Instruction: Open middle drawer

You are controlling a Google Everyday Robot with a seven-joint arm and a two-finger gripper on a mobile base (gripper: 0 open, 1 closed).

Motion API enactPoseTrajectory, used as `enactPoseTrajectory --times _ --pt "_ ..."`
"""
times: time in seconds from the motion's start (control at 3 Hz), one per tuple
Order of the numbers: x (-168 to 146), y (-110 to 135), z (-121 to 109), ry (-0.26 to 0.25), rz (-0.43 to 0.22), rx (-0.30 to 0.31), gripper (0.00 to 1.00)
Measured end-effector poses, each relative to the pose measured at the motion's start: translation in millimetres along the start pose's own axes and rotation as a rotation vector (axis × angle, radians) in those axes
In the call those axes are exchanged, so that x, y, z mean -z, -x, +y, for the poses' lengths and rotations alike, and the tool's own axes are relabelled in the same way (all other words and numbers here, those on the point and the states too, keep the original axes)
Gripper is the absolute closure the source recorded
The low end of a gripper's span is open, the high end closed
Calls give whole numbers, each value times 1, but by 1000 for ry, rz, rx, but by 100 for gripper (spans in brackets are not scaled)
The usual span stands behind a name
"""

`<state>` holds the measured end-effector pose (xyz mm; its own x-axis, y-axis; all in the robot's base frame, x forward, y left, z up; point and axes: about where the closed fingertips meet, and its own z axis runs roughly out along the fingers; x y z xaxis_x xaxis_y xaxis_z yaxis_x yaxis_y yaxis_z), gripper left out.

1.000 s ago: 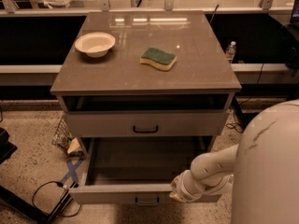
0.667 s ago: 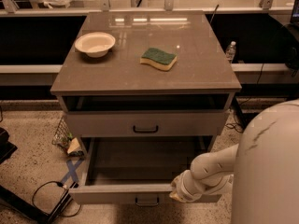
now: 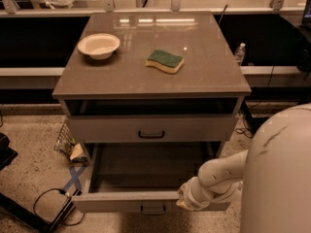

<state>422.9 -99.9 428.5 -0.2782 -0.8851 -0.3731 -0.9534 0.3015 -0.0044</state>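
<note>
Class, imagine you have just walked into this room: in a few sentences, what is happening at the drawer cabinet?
A robot arm reaches down to the cabinet, with its end effector at the front edge of the middle drawer, to the right of the black handle. That drawer is pulled well out, and its inside looks empty. The drawer above sits much further back. On the cabinet top lie a bowl and a green sponge, away from the arm.
</note>
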Motion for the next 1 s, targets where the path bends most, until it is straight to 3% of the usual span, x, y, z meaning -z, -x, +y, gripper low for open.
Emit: enactPoseTrajectory --times 0.33,0.67,1.0 --pt "0 0 0 0 0 0 31" --pt "0 0 0 1 0 1 0" --pt "0 0 0 1 0 1 0"
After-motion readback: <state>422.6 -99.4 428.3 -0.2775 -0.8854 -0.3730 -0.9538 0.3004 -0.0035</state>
